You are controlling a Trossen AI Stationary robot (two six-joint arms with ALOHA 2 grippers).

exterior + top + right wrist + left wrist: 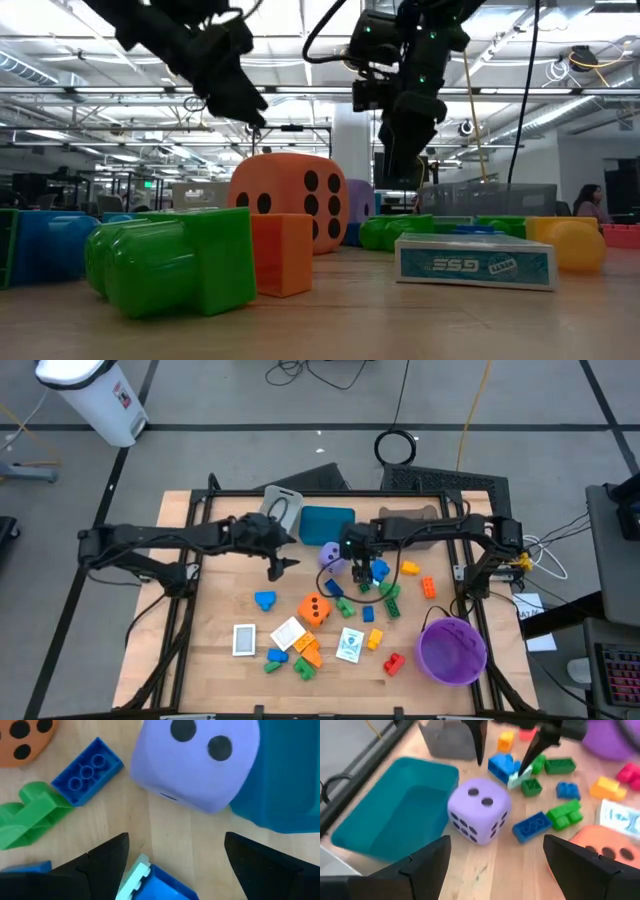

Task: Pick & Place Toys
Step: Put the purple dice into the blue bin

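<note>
Dark fingers of your right gripper [360,574] stand wide apart, holding nothing, straddling a blue brick [165,882] at centre frame of the high view. Just up-left sits the purple die [330,555], touching the teal tray [327,521]. Your left gripper [277,569], also open and empty, hovers left of centre. The orange die [316,609] lies below, with scattered bricks around it.
</note>
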